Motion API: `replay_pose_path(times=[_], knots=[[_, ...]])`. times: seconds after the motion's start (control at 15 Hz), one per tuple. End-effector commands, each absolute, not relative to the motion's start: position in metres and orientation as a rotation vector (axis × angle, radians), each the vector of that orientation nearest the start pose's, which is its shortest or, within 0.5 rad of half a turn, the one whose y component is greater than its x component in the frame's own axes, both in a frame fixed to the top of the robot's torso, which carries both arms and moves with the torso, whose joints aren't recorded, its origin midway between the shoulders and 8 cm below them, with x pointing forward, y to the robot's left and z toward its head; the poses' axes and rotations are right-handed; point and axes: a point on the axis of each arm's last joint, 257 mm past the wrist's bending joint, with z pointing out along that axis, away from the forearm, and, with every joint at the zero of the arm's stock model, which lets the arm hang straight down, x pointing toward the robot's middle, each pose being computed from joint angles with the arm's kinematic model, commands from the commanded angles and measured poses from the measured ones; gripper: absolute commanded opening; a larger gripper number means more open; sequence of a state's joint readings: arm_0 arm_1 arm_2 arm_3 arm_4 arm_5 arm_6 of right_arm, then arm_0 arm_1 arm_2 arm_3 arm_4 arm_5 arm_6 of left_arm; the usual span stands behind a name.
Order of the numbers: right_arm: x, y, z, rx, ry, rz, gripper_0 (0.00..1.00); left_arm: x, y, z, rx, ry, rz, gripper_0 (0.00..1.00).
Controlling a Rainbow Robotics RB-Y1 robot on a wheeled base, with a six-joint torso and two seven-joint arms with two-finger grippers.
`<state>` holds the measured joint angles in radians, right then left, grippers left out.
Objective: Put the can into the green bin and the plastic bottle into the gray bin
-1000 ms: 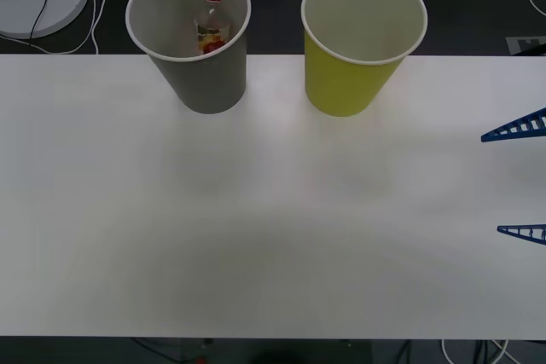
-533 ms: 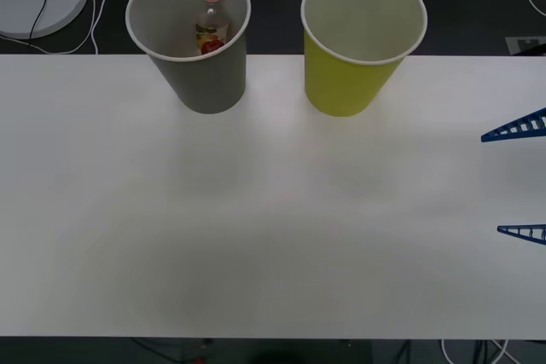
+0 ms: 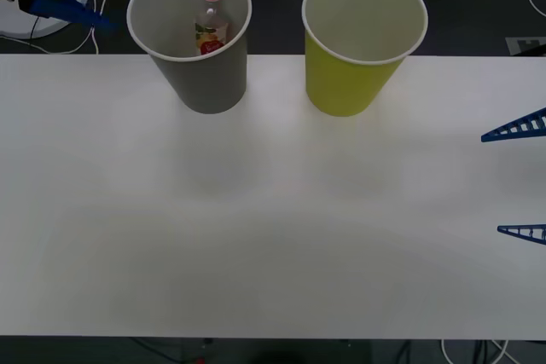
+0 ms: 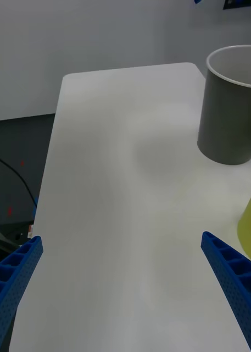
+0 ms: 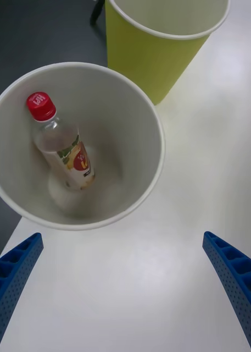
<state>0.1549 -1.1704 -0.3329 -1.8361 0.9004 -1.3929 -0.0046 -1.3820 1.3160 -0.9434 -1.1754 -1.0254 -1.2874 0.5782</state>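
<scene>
The gray bin [image 3: 205, 74] stands at the table's far left. The plastic bottle [image 3: 209, 21] leans inside it, red cap up; I also see this bottle [image 5: 62, 148] within the gray bin [image 5: 136, 121] in the left wrist view. The green bin [image 3: 350, 78] stands to its right, and what shows of its inside is pale and bare. The can is out of view. My left gripper [image 3: 107, 0] hovers open beyond the gray bin's left side, holding nothing. My right gripper [image 3: 491, 183] waits open at the table's right edge.
A white round disc [image 3: 34, 2] with cables lies on the dark floor behind the table's far left corner. The white table [image 3: 273, 228] stretches wide in front of both bins. Cables lie below its front right corner.
The left gripper's blue fingers came into the front view near the gray bin's rim, then shifted left, away from it. The bottle, both bins and the right gripper stayed put.
</scene>
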Motion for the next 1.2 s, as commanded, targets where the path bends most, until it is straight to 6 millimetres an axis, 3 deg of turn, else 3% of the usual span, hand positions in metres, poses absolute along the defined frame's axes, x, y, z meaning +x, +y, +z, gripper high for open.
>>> replay_pose_path(times=[0.07, 0.8, 1.2], knots=[[0.315, -0.27, -0.083, -1.561, 1.394, 0.558, 1.0, 0.518, 0.259, 0.03, 1.389, 1.938, -0.291, 1.0], [0.315, -0.27, -0.083, -1.561, 1.394, 0.558, 1.0, 0.493, 0.248, 0.017, 1.312, 1.879, -0.387, 1.0], [0.315, -0.27, -0.083, -1.561, 1.394, 0.558, 1.0, 0.475, 0.25, -0.004, 1.332, 1.816, -0.363, 1.0]])
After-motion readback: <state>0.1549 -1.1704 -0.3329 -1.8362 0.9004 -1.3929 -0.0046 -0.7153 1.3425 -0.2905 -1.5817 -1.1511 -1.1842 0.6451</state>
